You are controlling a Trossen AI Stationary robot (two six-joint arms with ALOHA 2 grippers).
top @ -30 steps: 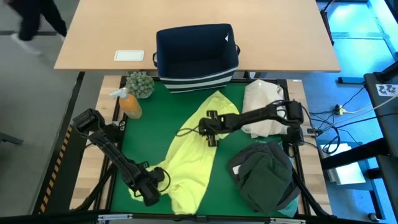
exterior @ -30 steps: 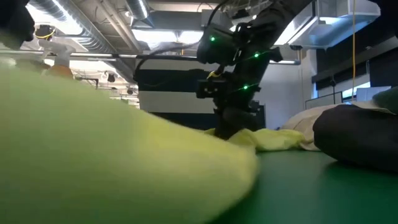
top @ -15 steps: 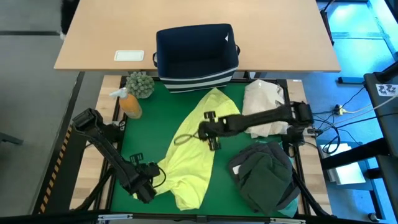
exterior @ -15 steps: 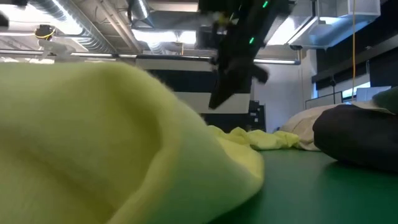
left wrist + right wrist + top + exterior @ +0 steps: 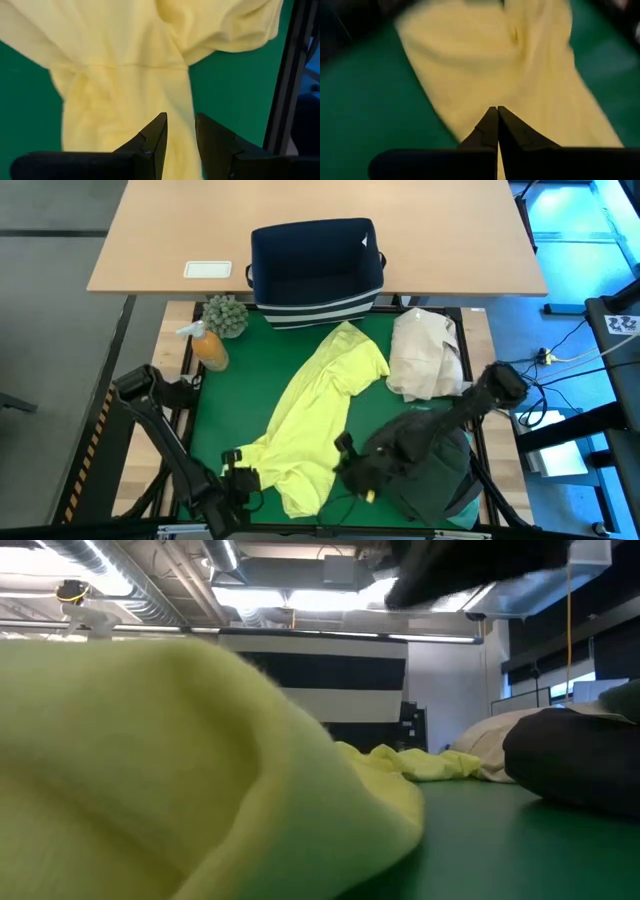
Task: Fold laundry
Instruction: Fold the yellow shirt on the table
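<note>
Navy bin (image 5: 317, 265) behind yellow shirt (image 5: 310, 415)

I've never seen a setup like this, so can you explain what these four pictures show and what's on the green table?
Two dark robot arms work at a green table. One camera looks straight down, one sits at table height, and one rides on each wrist. A yellow shirt lies spread out, beside a dark pile of clothes, a cream bundle and a navy bin. The left gripper stands slightly apart over the shirt. The right gripper is shut and holds nothing.
</note>
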